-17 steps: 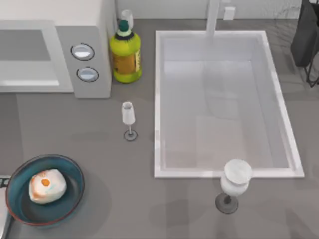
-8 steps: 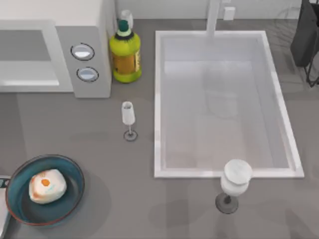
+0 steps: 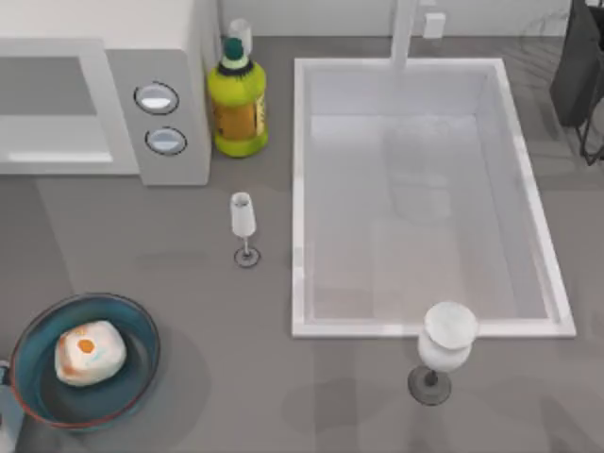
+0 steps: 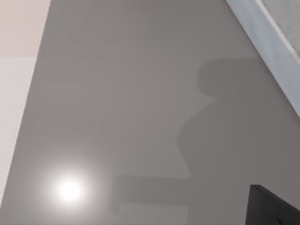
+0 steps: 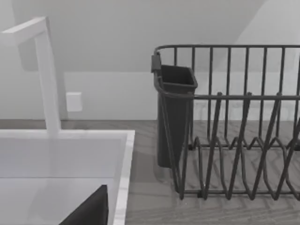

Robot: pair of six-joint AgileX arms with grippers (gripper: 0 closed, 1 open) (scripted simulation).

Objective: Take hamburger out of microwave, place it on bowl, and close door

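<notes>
— Where do we stand?

— The hamburger (image 3: 88,352) sits inside the bowl (image 3: 135,326), at the table's (image 3: 283,415) near left corner. The door (image 3: 47,104) stands open, its handle out of the top view to the left — so we judge the task not yet done.

— And our tool?

— The left gripper (image 3: 5,415) peeks in at the top view's left edge, just beside the bowl. Whether it is spread or pressed together, we cannot tell. The right arm is idle, its wrist view facing the dish rack (image 5: 234,131) beside the sink (image 3: 425,189).

— So how do we finish well?

— We should draw the left arm up and away from the bowl's rim — no sideways sweep, or we nudge the bowl and tip the hamburger. Then, to shut the door, we press flat on the panel near the handle.
</notes>
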